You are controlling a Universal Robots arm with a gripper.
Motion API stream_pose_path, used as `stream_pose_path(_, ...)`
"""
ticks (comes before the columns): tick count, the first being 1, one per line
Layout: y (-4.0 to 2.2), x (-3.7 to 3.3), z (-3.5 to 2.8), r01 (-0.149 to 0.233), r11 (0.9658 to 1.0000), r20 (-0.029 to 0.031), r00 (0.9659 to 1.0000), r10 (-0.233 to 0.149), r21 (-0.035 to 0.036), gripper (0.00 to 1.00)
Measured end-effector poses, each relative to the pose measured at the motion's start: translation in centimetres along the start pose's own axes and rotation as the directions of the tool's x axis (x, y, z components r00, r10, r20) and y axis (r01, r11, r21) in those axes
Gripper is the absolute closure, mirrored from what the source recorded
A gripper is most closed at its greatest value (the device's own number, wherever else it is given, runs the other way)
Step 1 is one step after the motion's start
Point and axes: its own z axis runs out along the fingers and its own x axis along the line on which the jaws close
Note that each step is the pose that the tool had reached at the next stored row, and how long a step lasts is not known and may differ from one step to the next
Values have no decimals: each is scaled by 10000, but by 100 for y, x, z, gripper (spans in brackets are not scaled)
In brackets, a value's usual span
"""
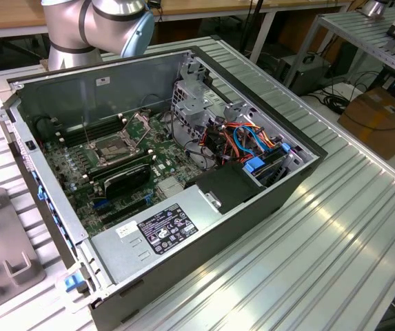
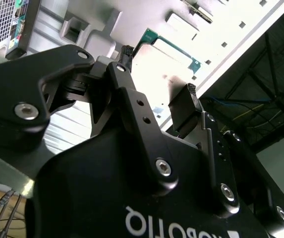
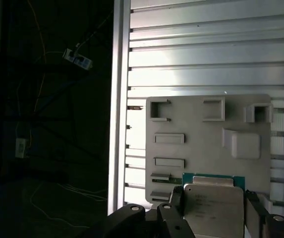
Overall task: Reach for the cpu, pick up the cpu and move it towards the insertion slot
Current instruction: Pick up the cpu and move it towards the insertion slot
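Note:
The cpu (image 3: 213, 208), a pale silver square chip on a green board, is held above a grey fixture plate (image 3: 206, 124). My gripper (image 3: 213, 201) is closed on it, with one fingertip against each side edge of the chip. In the second wrist view the black fingers (image 2: 185, 101) grip the cpu (image 2: 169, 59). The pads touch it. The insertion slot (image 1: 111, 148) is the metal-framed socket on the motherboard inside the open case, with its bracket raised.
The open computer case (image 1: 252, 207) stands on a ribbed aluminium table (image 1: 335, 234). The grey fixture plate (image 1: 4, 262) lies at the exterior view's left, beside the case. The arm's base (image 1: 94, 24) rises behind the case. Cardboard and cables sit at the far right.

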Motion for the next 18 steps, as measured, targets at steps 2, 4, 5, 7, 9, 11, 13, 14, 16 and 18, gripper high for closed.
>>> stream_pose_path(2,-2,-36,-1,0,10000,0,10000,0,0,45)
stream_pose_path(4,-4,-75,-2,0,10000,0,10000,0,1,45)
stream_pose_path(5,-5,-98,-2,-1,10000,0,10000,1,1,45)
stream_pose_path(7,-6,-133,-3,0,10000,-1,10000,0,1,45)
stream_pose_path(9,-8,-178,-3,0,10000,0,10000,0,0,45)
stream_pose_path(11,-10,-214,-4,0,10000,0,10000,0,1,45)
stream_pose_path(13,-12,-252,-5,-1,10000,-1,10000,1,1,45)
stream_pose_path(14,-13,-274,-6,0,10000,-1,10000,0,1,45)
stream_pose_path(16,-15,-310,-6,0,10000,0,10000,0,0,45)
stream_pose_path(18,-16,-342,-7,0,10000,0,10000,0,0,45)
